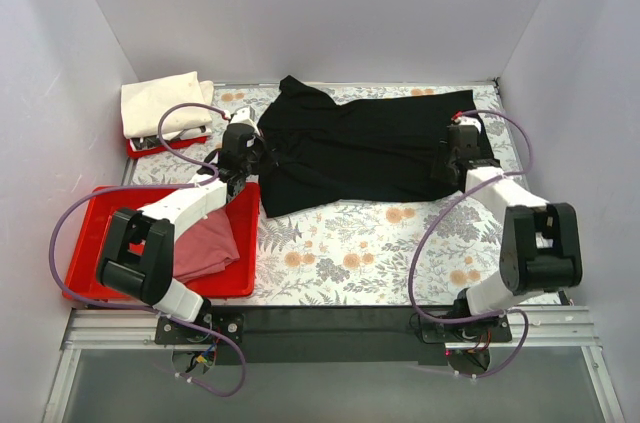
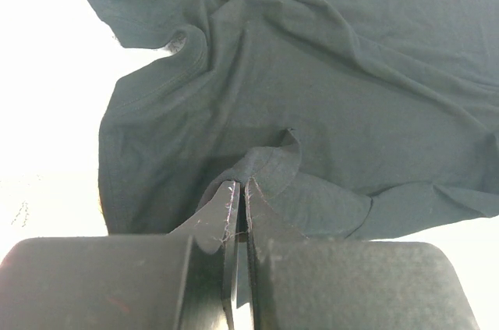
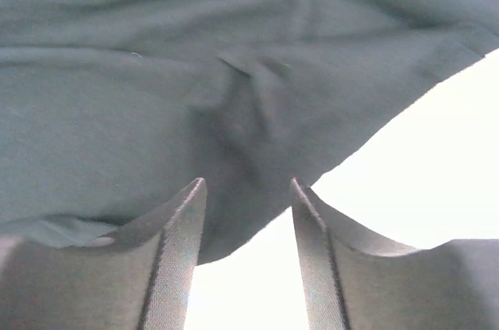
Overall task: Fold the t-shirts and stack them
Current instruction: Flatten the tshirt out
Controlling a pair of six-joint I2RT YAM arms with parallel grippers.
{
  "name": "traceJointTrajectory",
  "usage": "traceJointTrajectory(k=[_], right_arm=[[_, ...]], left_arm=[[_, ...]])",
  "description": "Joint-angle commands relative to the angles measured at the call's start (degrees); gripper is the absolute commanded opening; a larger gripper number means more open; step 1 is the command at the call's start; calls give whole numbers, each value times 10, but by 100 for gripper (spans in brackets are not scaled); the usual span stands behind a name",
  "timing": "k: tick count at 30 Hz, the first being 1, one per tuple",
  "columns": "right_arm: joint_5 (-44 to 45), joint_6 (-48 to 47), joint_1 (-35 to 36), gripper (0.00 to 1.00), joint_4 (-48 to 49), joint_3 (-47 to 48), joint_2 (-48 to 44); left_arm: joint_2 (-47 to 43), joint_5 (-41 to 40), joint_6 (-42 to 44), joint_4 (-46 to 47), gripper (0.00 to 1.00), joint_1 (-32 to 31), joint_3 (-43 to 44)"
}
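Across the far half of the table lies the black t-shirt (image 1: 360, 148), spread on the flowered table cover (image 1: 350, 253) with its long axis running left to right. Its right end finishes in a fairly straight edge, while its left end is bunched and rumpled, with one flap pulled toward the near side and a point of cloth reaching to the far left. From the left wrist, the black t-shirt (image 2: 312, 72) shows a curved stitched edge like a neckline among the creases, so the top of the garment seems to point left. The left gripper (image 1: 240, 148) sits at that rumpled end, and up close the left gripper (image 2: 238, 193) is clenched on a small raised fold of the black cloth, its fingers pressed together with the fabric pinched between them. The right gripper (image 1: 455, 148) is at the opposite, right end. In its own view the right gripper (image 3: 248, 186) has its jaws released, with a clear gap between the fingers and the shirt's edge (image 3: 195, 72) lying just past the tips. At the far left the cream-white t-shirt (image 1: 160, 103) rests folded on a small red tray (image 1: 165, 146). Nearer on the left, the dusty pink t-shirt (image 1: 205, 243) lies in a larger red tray (image 1: 95, 213), partly under the left arm.
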Motion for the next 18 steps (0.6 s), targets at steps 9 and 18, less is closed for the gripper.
traceJointTrajectory(k=[9, 18], right_arm=[[61, -15, -9, 47, 16, -50, -89], [51, -43, -10, 43, 55, 13, 18]], left_arm=[[6, 15, 6, 17, 0, 4, 13], [3, 13, 11, 14, 0, 5, 13]])
